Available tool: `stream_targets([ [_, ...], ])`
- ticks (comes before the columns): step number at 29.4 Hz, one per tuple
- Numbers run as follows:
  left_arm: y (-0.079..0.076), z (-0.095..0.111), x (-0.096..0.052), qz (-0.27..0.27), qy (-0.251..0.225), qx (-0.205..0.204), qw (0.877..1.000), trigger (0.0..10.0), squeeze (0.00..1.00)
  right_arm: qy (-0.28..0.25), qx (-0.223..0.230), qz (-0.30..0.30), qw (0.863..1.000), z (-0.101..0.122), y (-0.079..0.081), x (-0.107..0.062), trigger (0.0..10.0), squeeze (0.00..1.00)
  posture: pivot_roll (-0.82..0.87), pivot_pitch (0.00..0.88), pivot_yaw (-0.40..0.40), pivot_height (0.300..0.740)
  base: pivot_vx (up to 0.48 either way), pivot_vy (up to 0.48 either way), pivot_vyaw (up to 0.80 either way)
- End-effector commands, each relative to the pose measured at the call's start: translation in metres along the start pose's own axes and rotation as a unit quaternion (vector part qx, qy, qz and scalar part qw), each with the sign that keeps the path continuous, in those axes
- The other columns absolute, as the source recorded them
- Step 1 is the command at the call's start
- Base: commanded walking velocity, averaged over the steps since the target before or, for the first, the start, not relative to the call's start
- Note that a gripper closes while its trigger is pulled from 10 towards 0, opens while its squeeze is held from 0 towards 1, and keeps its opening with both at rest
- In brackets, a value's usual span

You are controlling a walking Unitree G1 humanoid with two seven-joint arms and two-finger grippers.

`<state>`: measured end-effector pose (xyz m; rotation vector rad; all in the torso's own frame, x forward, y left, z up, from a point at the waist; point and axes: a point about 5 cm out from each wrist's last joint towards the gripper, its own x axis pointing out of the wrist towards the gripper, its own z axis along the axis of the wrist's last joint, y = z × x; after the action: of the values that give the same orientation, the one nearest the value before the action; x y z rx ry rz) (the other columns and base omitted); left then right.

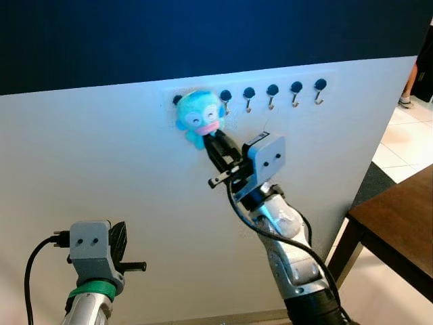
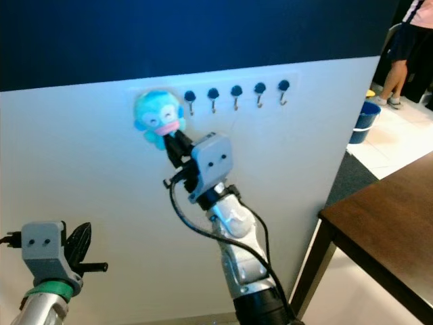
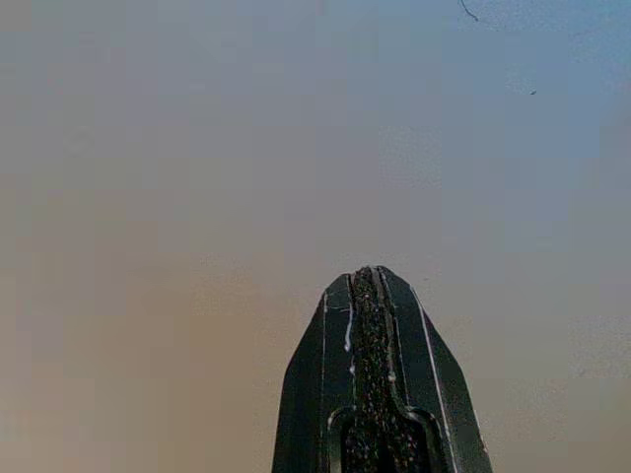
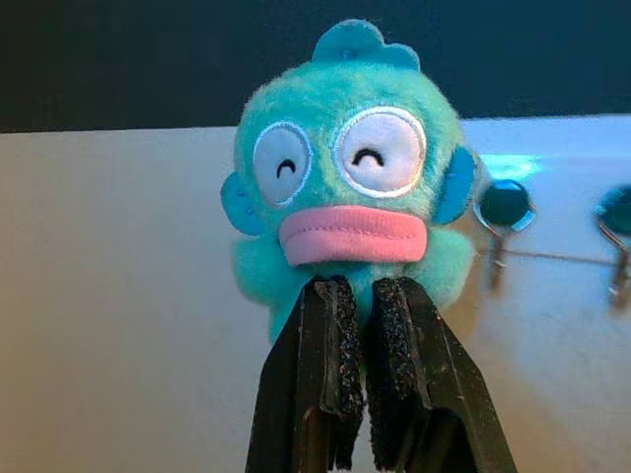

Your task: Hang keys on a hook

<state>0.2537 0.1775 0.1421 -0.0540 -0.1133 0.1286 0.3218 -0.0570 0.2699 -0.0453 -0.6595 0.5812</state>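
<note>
Right wrist view: the right claw (image 4: 360,296) pinches the plush keychain (image 4: 347,163) from below, lifting it toward the hooks (image 1: 270,95) at three o'clock; the left claw (image 3: 373,296) is pressed closed.

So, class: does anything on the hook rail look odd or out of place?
Yes: a teal plush toy sits at the hook rail instead of plain keys, pinched by the right gripper. No keys are visible.

No legible text, label, brand, number or sign is shown on any surface in these views, neither on the white panel nor on the turquoise plush fish-faced toy.
</note>
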Motion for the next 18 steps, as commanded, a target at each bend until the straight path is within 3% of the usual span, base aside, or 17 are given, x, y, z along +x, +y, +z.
stream_targets([
  [1, 0.004, -0.004, -0.003, 0.005, 0.007, 0.009, 1.0, 10.0, 0.0, 0.012, 0.011, -0.004, 1.0, -0.007, 0.002, -0.003, 10.0, 0.0, -0.08, 0.0, 0.186, 0.74, 0.0, 0.0, 0.0],
  [11, 0.004, -0.004, -0.003, 0.005, 0.008, 0.009, 1.0, 10.0, 0.0, 0.071, 0.005, -0.061, 0.996, -0.029, -0.009, -0.016, 10.0, 0.0, -0.08, 0.0, 0.185, 0.74, 0.0, 0.0, 0.0],
  [18, 0.003, -0.005, -0.004, 0.004, 0.009, 0.009, 1.0, 10.0, 0.0, 0.131, 0.02, -0.061, 0.989, -0.051, -0.004, -0.033, 10.0, 0.0, -0.08, 0.0, 0.186, 0.74, 0.0, 0.0, 0.0],
])
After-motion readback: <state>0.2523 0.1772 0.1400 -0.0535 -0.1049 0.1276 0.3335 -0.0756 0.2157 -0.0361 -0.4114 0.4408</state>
